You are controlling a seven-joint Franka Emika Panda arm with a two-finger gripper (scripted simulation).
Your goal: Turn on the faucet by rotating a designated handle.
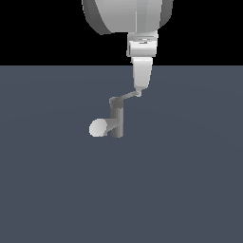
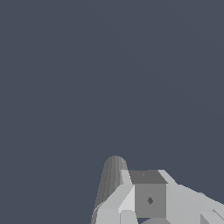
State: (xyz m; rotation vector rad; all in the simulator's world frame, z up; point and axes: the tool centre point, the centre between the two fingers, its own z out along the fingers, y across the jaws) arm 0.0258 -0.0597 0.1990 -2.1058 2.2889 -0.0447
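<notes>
A small matte grey faucet (image 1: 116, 118) stands upright on a flat slate-blue surface (image 1: 190, 180), a little above the middle of the exterior view. Its cylindrical body runs vertically, and its stubby spout (image 1: 102, 127) juts out toward the exterior view's left and slightly down, ending in a pale round face. From the rounded top cap, the handle (image 1: 128, 97), a thin light-grey bar, has its long axis slanting upward toward the exterior view's right. The white arm (image 1: 126, 14) descends from above, and the gripper (image 1: 138, 91) meets the handle's far, raised tip; whether its fingers are spread, pinched together, or clamped around the bar cannot be told from either view. In the wrist view, pale angular gripper parts (image 2: 151, 199) fill one corner beside a ribbed grey cylinder (image 2: 110, 179) with a rounded end, seen against the plain surface; what that cylinder belongs to is unclear.
</notes>
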